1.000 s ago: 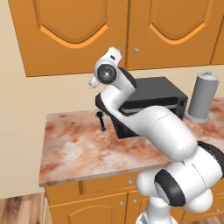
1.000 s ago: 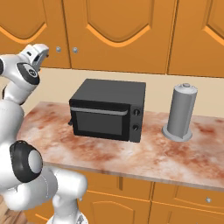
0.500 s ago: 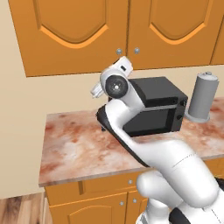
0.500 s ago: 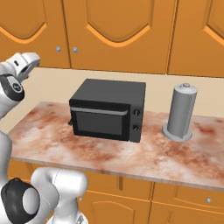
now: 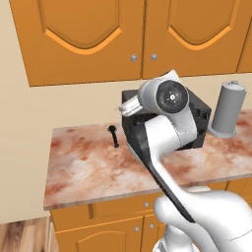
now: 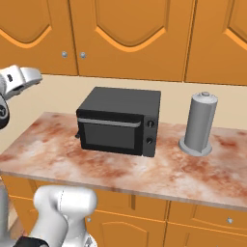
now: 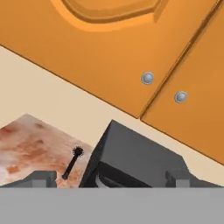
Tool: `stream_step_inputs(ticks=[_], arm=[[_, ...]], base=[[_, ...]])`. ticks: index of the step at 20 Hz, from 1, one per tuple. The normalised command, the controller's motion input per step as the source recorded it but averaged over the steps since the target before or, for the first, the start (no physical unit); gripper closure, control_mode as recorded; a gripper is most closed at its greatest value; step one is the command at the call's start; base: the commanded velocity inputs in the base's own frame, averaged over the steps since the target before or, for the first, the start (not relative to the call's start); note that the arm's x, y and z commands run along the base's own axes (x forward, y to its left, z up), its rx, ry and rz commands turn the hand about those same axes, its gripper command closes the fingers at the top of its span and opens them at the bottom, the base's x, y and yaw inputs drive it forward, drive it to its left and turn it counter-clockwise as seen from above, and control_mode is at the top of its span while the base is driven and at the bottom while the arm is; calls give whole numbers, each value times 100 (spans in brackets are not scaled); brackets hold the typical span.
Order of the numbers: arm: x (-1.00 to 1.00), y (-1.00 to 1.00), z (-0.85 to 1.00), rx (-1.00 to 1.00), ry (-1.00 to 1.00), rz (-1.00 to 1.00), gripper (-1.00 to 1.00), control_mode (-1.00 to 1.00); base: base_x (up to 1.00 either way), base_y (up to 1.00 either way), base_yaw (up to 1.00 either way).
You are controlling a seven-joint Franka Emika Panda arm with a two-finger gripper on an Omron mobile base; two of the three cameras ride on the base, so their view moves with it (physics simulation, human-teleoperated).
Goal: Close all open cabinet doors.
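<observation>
- Cabinet doors (image 5: pixel 88 39) hang in a row on the wall above the worktop (image 5: pixel 93 167); from the left base view I see two full fronts meeting at a seam, each with a small silver knob (image 5: pixel 134 58) beside that seam.
- In the hand view both doors lie flush, edges level along the seam; their tops are cut off by the frame.
- Right base view shows more doors (image 6: pixel 130 34) further along, also lying flat; upper parts cropped, so I cannot check the full height.
- Jaws: I see two dark finger tips (image 7: pixel 41 178) at the bottom of the hand view, well apart, nothing between them. I read them as spread.
- Arm's white wrist sits in front of the black toaster oven (image 6: pixel 120 123) in the left base view and hides most of its front.
- Small black brush-like utensil (image 5: pixel 113 136) lies on the worktop just left of the oven; too small to identify.
- Grey cylindrical canister (image 6: pixel 198 124) stands upright to the right of the oven, apart from it.
</observation>
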Motion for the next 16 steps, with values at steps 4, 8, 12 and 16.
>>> stream_step_inputs(ticks=[4, 8, 12, 16], arm=[[-100, -77, -2, 27, 3, 0, -100, -100], [-99, -73, -7, 27, 1, 0, -100, -100], [-78, -51, -19, 21, 1, 0, -100, -100], [-24, -6, -9, 1, 1, 2, -100, -100]], base=[[0, 0, 0], [0, 0, 0], [0, 0, 0], [0, 0, 0]])
